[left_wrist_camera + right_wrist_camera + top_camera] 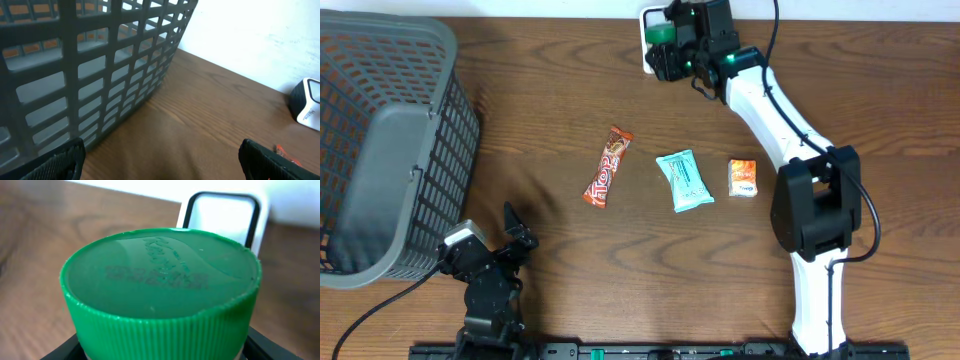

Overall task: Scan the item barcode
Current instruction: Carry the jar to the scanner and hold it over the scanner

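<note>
- Clamping the right pincer (pixel 666 52) on a green-capped container (pixel 660 33), with the jaws set partway apart against its sides just below the ribbed cap (pixel 160 280).
- Holding that container at the far edge of the surface, a little right of the middle, over or against the white scanner (pixel 222 215). Not possible to tell contact from clearance.
- Presenting the cap's flat top up toward the wrist camera, with the scanner's black-framed window just beyond the cap's far rim, so the container's cap end is facing away from the window.
- Hiding the container's body and any barcode under the cap in the wrist view.
- Judging the coming move as a turn of the wrist to bring the side wall round to face the window.
- Resting the left pincer (pixel 160 167) with jaws wide apart and empty by the near-left corner, beside the grey basket (pixel 380 150) and well apart from the scanner, leaving the right arm far nearer.
- Leaving a chocolate bar (pixel 608 166), a teal packet (pixel 684 180) and an orange packet (pixel 742 177) lying mid-surface.
</note>
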Motion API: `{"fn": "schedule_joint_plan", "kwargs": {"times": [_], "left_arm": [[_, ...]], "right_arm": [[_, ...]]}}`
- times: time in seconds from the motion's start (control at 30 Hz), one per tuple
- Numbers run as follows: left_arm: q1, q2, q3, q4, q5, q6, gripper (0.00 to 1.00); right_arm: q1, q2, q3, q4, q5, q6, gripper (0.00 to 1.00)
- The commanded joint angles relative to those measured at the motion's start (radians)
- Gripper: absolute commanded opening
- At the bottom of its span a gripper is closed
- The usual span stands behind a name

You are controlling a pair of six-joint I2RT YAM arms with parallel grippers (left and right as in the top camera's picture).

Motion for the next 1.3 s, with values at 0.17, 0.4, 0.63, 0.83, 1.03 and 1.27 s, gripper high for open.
{"fn": "schedule_joint_plan", "kwargs": {"times": [0.17, 0.4, 0.63, 0.83, 1.03, 1.27], "left_arm": [[0.003, -0.002, -0.026, -0.004, -0.006, -0.005, 0.98], [0.003, -0.002, -0.026, -0.004, -0.006, -0.005, 0.98], [0.003, -0.002, -0.026, -0.004, -0.006, -0.005, 0.98], [0.003, -0.002, -0.026, -0.004, -0.006, -0.005, 0.98], [0.003, -0.002, -0.026, -0.004, -0.006, -0.005, 0.98], [0.003, -0.002, -0.026, -0.004, -0.006, -0.005, 0.98]], "right_arm": [[0.006, 0.084, 0.051, 0.16, 0.113, 0.105, 0.47], [0.006, 0.253, 0.297, 0.1, 0.131, 0.156, 0.45], [0.004, 0.334, 0.471, -0.042, 0.206, 0.238, 0.43], [0.002, 0.333, 0.486, -0.103, 0.206, 0.29, 0.4], [0.0, 0.333, 0.603, -0.257, 0.221, 0.288, 0.37], [-0.021, 0.333, 0.848, -0.661, 0.225, 0.29, 0.33]]}}
